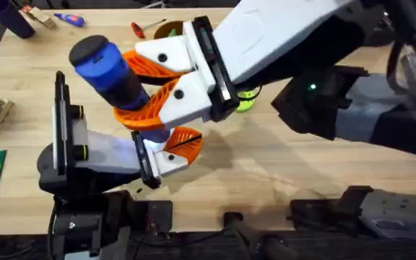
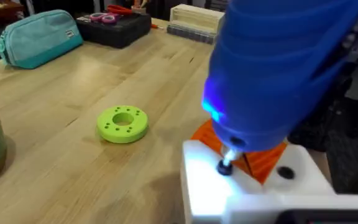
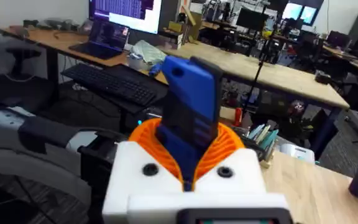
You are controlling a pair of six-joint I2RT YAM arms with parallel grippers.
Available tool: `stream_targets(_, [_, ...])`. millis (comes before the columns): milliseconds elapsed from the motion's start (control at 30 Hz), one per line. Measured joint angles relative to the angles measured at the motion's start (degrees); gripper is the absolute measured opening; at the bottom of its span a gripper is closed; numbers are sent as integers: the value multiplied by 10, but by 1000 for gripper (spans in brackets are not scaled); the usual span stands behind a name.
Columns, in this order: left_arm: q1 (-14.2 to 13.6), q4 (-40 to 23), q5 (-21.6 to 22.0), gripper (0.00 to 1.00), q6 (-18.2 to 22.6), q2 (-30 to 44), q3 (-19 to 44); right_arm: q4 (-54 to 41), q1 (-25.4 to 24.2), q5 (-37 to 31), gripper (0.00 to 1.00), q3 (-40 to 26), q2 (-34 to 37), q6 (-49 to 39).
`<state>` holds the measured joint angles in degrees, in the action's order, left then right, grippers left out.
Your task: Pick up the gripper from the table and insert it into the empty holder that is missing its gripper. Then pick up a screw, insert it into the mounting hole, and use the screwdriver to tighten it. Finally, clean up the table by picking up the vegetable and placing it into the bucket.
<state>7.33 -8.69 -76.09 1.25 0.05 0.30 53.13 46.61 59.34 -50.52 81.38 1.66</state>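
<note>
Between the orange ribbed fingers of the right hand, closed round its barrel, sits the screwdriver, a stiff, smooth, weighty-looking thing best taken mid-body as here. Its long axis tilts steeply, black cap up, nose down onto a screw in the holder above the bench.

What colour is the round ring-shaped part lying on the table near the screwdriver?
Bright lime green ring, dotted with small holes; the left wrist view shows it best.
</note>
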Motion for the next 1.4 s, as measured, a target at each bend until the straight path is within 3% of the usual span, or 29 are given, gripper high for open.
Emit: stream_targets(1400, [0,-1,-3,12,0,0,0,-12,0,-1,44,-1,0,-2])
